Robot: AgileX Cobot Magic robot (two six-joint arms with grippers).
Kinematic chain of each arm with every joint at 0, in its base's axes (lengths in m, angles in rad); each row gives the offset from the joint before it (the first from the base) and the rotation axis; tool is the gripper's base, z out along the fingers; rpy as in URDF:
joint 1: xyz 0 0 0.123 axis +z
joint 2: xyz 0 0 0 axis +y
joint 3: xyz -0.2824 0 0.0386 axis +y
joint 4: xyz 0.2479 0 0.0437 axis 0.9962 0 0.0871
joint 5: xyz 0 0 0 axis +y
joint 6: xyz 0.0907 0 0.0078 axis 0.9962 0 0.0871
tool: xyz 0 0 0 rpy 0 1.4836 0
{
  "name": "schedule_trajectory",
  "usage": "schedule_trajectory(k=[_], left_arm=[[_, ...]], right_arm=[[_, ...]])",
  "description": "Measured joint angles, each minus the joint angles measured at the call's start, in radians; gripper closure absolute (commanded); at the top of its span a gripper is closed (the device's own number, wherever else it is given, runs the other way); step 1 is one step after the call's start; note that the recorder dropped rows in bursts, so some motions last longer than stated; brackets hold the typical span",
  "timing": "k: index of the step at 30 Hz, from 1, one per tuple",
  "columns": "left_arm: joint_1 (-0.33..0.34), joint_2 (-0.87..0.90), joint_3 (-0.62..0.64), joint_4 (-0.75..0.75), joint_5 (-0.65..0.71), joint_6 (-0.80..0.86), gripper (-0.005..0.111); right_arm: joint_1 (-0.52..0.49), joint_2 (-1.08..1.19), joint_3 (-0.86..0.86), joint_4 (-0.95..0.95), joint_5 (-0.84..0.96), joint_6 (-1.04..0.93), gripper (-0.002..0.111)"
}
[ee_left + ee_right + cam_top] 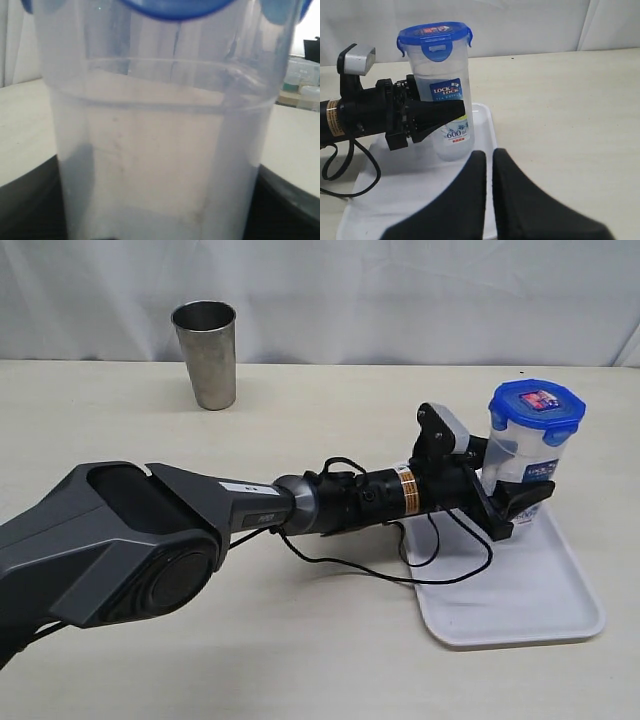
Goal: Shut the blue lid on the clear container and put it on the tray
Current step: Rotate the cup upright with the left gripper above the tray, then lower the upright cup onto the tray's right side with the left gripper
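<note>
While lid (434,31) caps container (440,65), my left gripper (515,500) hugs it a little tilted, just over tray (540,590); right gripper (489,157) pinched together, empty.

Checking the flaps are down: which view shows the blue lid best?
Right wrist view: the blue lid shows whole, front flap down. Exterior view shows it smaller, from above; left wrist view, only its lower edge.

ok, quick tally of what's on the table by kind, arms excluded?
clear container: 1
blue lid, sitting on the container: 1
white tray: 1
steel cup: 1
Total: 4
</note>
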Motion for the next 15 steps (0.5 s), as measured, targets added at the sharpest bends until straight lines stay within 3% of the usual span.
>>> schedule_trajectory(k=[8, 15], left_arm=[[0.000, 0.000, 0.000, 0.071, -0.145, -0.082, 0.107], [-0.002, 0.000, 0.000, 0.263, -0.161, -0.102, 0.107]], right_arm=[[0.000, 0.000, 0.000, 0.000, 0.000, 0.000, 0.104], [0.000, 0.000, 0.000, 0.000, 0.000, 0.000, 0.104]])
